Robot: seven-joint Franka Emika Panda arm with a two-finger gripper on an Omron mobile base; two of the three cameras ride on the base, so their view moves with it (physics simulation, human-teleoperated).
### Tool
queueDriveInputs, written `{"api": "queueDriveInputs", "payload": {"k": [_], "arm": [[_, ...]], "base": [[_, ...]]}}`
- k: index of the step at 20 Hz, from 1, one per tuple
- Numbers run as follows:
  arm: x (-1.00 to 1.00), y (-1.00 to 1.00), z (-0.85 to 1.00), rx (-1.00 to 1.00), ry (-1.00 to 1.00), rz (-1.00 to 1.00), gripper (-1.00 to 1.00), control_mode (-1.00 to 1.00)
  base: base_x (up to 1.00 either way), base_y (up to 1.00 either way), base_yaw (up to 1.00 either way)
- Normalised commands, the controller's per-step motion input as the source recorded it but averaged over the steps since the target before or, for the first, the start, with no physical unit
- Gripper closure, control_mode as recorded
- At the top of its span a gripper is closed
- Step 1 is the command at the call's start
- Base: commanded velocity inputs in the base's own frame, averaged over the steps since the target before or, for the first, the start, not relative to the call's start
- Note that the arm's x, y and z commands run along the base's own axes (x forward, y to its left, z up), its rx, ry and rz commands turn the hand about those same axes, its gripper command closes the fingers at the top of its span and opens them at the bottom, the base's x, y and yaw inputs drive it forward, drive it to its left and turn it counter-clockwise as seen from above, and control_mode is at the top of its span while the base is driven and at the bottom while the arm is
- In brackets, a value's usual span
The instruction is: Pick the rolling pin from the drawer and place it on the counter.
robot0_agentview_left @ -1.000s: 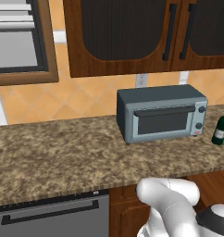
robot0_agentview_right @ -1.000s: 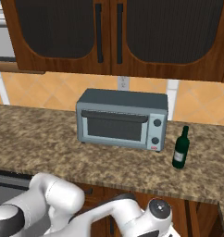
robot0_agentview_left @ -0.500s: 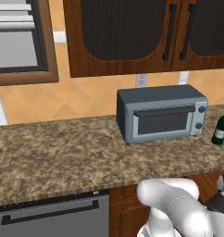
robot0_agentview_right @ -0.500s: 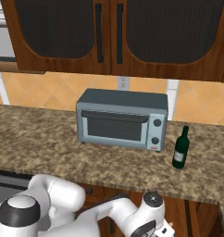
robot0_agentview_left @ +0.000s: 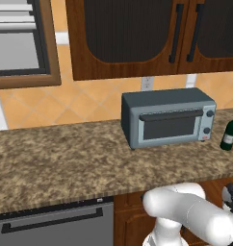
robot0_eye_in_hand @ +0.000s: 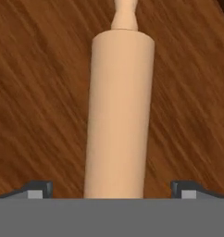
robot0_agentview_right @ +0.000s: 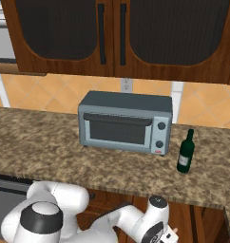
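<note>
Your hand (robot0_eye_in_hand: 111, 187) hangs open over the rolling pin (robot0_eye_in_hand: 118, 111), fingertips (robot0_eye_in_hand: 37, 189) astride its barrel, ready to close. It lies flat on the drawer floor (robot0_eye_in_hand: 40, 92), so lift it straight up to the surface (robot0_agentview_left: 65, 163).

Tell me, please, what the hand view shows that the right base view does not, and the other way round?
The hand view alone shows the rolling pin lying on brown wood, between the open gripper tips and running away from the camera. The right base view alone shows the counter carrying the toaster oven and, to its right, the dark green bottle, under dark cabinets. Both share nothing but the robot.
</note>
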Motion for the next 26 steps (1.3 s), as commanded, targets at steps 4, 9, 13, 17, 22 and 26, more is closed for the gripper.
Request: {"api": "queueDriveInputs", "payload": {"k": [4, 9, 13, 17, 22, 26], "arm": [[0.00, -0.07, -0.27, 0.08, 0.01, 0.00, -1.00, -1.00], [-0.05, -0.13, -0.26, 0.11, 0.00, 0.00, 1.00, -1.00], [0.00, -0.06, -0.07, 0.04, 0.00, 0.00, 1.00, -1.00], [-0.18, -0.14, 0.31, 0.00, -0.04, -0.03, 1.00, -1.00], [-0.57, -0.30, 0.78, 0.01, -0.10, -0.03, 1.00, -1.00], [-0.51, 0.01, 1.00, -0.03, -0.25, 0.00, 1.00, -1.00]], "base": [[0.00, 0.00, 0.00], [0.00, 0.00, 0.00], [0.00, 0.00, 0.00], [0.00, 0.00, 0.00], [0.00, 0.00, 0.00], [0.00, 0.00, 0.00]]}}
